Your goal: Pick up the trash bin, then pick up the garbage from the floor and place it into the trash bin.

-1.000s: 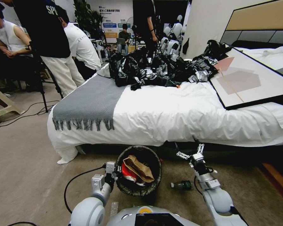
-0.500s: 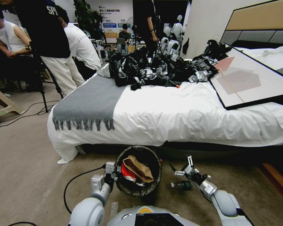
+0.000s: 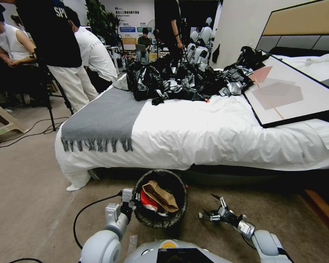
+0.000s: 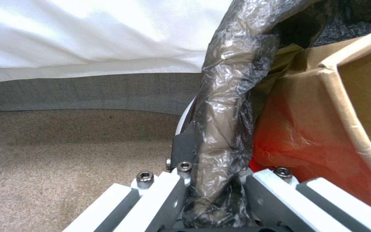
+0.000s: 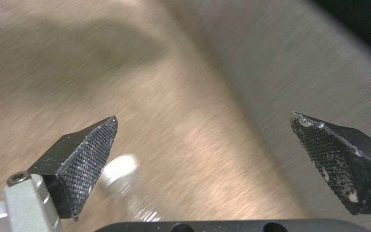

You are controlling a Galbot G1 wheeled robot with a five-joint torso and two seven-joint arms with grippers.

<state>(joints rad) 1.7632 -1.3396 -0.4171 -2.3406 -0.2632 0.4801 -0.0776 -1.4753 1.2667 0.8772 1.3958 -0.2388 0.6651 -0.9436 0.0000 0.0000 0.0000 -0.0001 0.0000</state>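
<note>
L gripper (image 4: 213, 180) is clamped on trash bin (image 3: 161, 199) rim. R gripper (image 3: 212, 212) is spread wide, empty, low over floor. Bottle prob light, rigid, rolls easily; grab mid-body.

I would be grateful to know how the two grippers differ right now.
The left gripper is shut on the trash bin rim; the right gripper is open and holds nothing. The left sits beside the bin; the right hangs low over the carpet, apart from it. Only the right is down near the floor.
</note>
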